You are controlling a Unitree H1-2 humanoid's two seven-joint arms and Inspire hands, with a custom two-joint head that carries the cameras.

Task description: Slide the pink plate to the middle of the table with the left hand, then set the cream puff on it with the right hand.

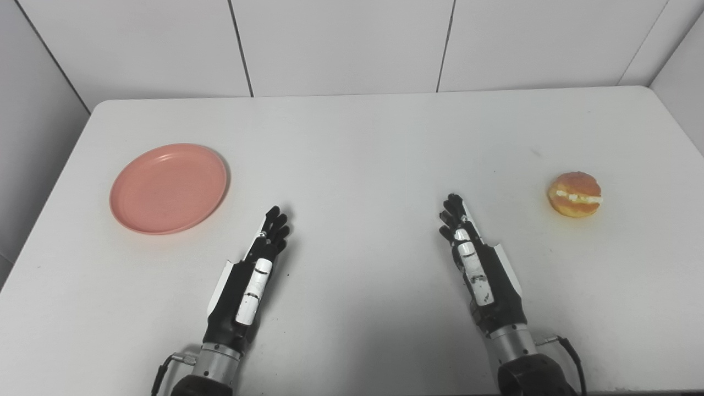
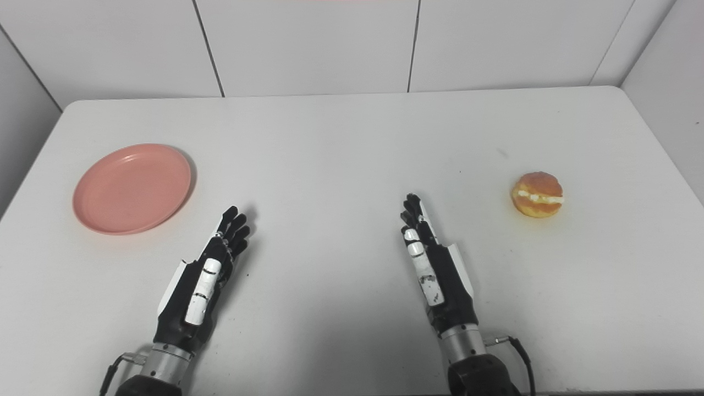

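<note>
A: Is any label or writing to be made out?

B: None can be read.

A: How are the hands posed?

B: The left hand and right hand are held edge-on above the white table, fingers outstretched, nothing grasped. The pink plate is seen far left, the cream puff far right, both untouched.

Both hands are black, the left hand and the right hand each with a white segmented thumb and a white plate along the outer edge; silver metal wrist cuffs join black forearms, with a thin black cable looping from each wrist
</note>
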